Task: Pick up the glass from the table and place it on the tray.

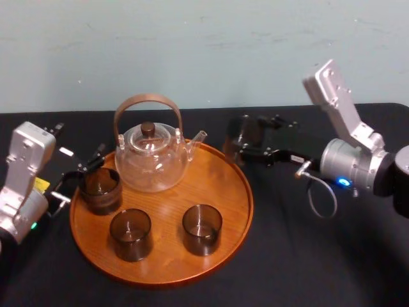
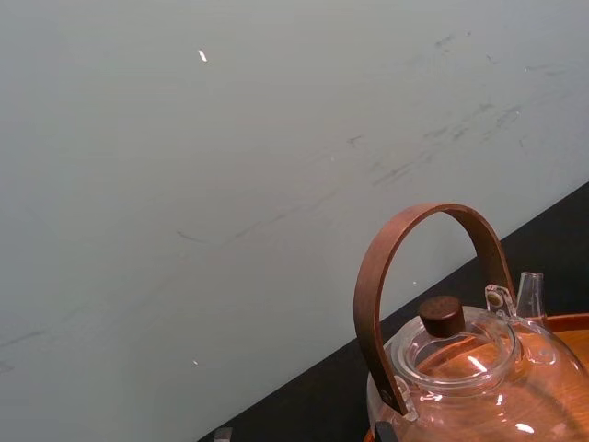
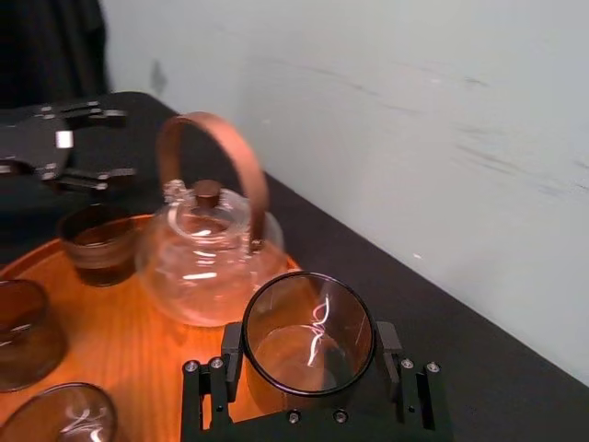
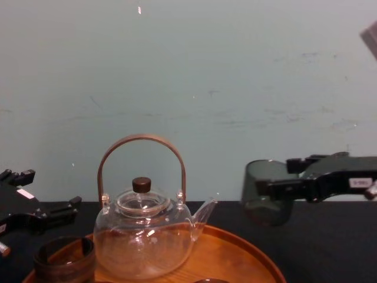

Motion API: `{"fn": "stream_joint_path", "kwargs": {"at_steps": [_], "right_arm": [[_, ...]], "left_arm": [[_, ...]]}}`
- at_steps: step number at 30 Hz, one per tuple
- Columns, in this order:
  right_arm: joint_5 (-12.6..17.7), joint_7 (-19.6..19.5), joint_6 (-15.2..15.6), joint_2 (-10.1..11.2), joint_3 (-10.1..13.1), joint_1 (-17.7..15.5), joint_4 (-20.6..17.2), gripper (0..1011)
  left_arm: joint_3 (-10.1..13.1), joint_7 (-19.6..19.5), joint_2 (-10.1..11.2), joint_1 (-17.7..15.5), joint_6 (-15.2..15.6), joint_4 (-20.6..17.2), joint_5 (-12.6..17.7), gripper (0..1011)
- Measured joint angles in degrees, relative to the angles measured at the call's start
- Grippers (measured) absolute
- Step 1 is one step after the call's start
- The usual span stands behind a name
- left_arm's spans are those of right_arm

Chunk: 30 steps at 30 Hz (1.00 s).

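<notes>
Aloft, the glass (image 3: 308, 336) stands upright, mouth up, in the right tool (image 4: 268, 190).

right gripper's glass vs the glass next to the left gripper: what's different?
1. The held glass is clamped in the right gripper. The tray glass is ungripped, with the open left gripper close beside it.
2. The held glass hangs in the air by the tray's right rear rim. The tray glass stands on the tray, left of the teapot.

Both are smoky cylindrical tumblers.
</notes>
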Motion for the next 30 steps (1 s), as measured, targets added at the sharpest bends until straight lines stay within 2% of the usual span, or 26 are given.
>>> {"fn": "stream_joint_path", "kwargs": {"at_steps": [9,16,30], "right_arm": [[0.3,3.5,-2.9,-0.7,-4.3,2.8,3.2,883],[0.4,3.8,-3.7,-1.7,-6.6,4.5,5.9,883],[0.1,2.9,-5.1,-3.2,-8.7,6.1,11.4,883]], "left_arm": [[0.0,0.0,0.0,0.0,0.0,0.0,0.0,1001],[0.0,0.0,0.0,0.0,0.0,0.0,0.0,1001],[0.0,0.0,0.0,0.0,0.0,0.0,0.0,1002]]}}
